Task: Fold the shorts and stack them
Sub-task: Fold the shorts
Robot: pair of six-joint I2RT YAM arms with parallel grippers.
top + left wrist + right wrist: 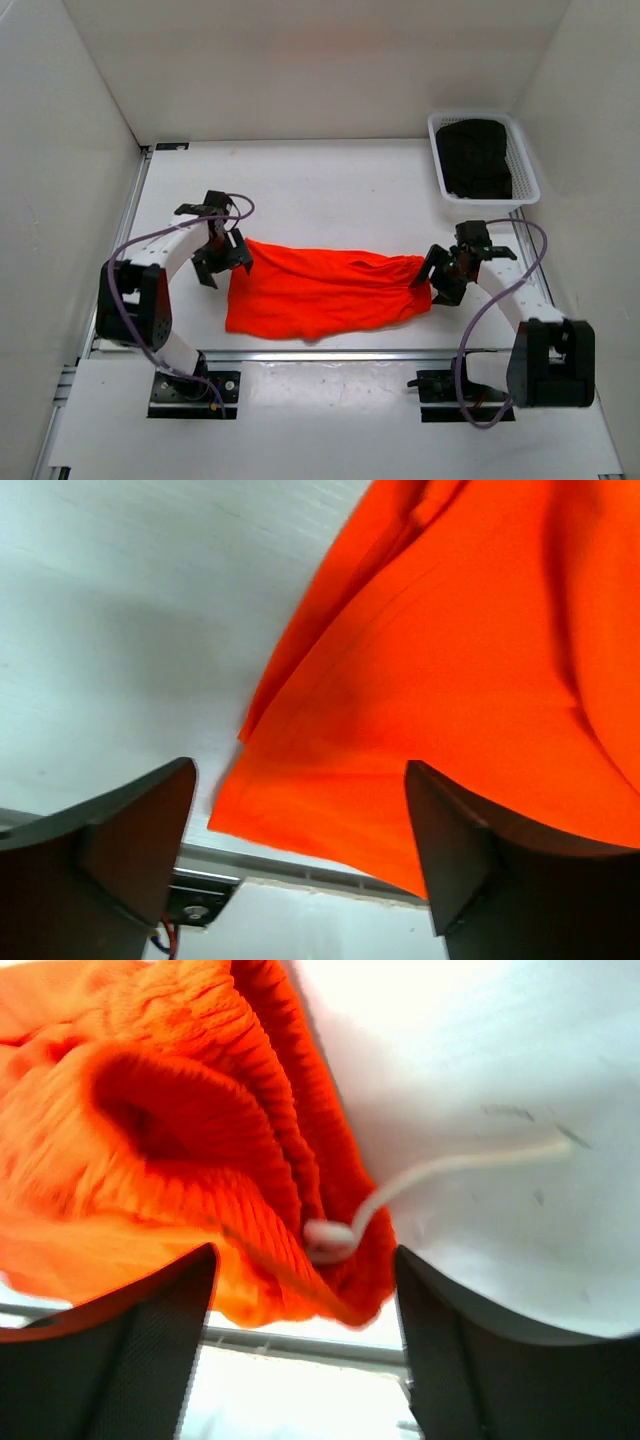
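Observation:
The orange-red shorts [320, 290] lie spread flat across the table between my two arms, leg hems at the left, gathered waistband at the right. My left gripper [222, 258] is open just left of the hem corner [300, 810], with the fabric lying between and beyond its fingers [130, 840]. My right gripper [440, 277] is open at the waistband end; the gathered waistband [250, 1160] and the white drawstring [420, 1175] lie just ahead of its fingers [140, 1350]. Neither gripper holds the cloth.
A white mesh basket [522, 160] with dark folded garments [475, 158] stands at the back right. A metal rail [330, 353] runs along the table's near edge, just past the shorts. White walls enclose the table on three sides.

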